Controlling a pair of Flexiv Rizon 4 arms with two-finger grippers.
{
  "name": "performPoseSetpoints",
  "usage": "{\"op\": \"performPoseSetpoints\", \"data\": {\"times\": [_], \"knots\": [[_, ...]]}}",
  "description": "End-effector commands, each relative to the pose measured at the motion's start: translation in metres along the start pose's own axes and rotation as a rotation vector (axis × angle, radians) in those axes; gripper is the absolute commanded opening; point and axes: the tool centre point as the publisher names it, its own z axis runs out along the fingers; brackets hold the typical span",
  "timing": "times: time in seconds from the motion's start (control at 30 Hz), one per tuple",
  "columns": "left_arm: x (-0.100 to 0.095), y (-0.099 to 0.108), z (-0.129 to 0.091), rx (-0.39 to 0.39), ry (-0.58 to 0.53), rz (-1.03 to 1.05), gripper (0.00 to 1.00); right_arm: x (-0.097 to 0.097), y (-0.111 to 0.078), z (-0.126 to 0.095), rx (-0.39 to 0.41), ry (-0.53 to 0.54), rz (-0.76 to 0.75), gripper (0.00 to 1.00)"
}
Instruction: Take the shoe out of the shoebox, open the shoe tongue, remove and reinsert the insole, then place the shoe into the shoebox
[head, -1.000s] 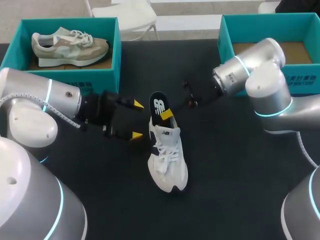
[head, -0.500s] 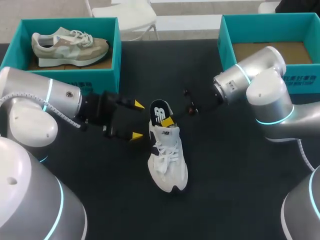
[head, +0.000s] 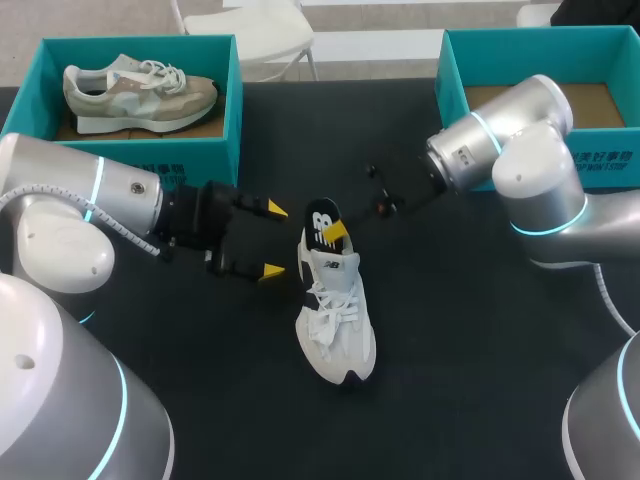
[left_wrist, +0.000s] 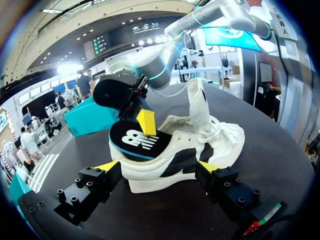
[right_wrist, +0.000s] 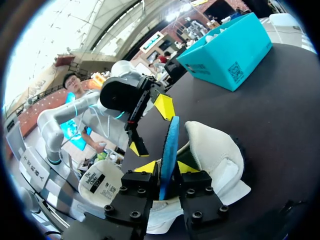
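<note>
A white shoe lies on the black table, heel toward the far side. A dark insole with a blue underside stands up out of its heel opening. My right gripper is at that heel. In the right wrist view the insole sits edge-on between the slightly parted yellow tips of the right gripper, with a thin gap on each side. My left gripper is wide open just left of the heel. From the left wrist the shoe lies ahead of the left gripper.
A teal shoebox at the far left holds a beige and green shoe. A second teal shoebox stands at the far right behind my right arm, its brown floor bare.
The right gripper's fingers have parted a little around the insole, and the insole has sunk slightly lower and nearer the shoe. The left arm has stayed put.
</note>
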Motion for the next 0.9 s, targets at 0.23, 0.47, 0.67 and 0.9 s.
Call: {"op": "performPoseSetpoints", "data": {"times": [0.23, 0.47, 0.67, 0.9], "knots": [[0.002, 0.002, -0.002, 0.001, -0.008, -0.006, 1.00, -0.003, -0.007, 0.011, 0.023, 0.044, 0.035, 0.00], [0.002, 0.003, -0.001, 0.002, -0.006, -0.009, 1.00, 0.013, -0.026, 0.017, 0.042, 0.067, 0.090, 0.00], [0.004, 0.002, 0.002, 0.006, 0.002, -0.009, 1.00, 0.015, -0.024, 0.014, 0.041, 0.049, 0.090, 0.20], [0.005, 0.003, 0.001, 0.004, 0.003, -0.008, 1.00, 0.010, -0.014, 0.003, 0.047, 0.014, 0.060, 0.33]]}}
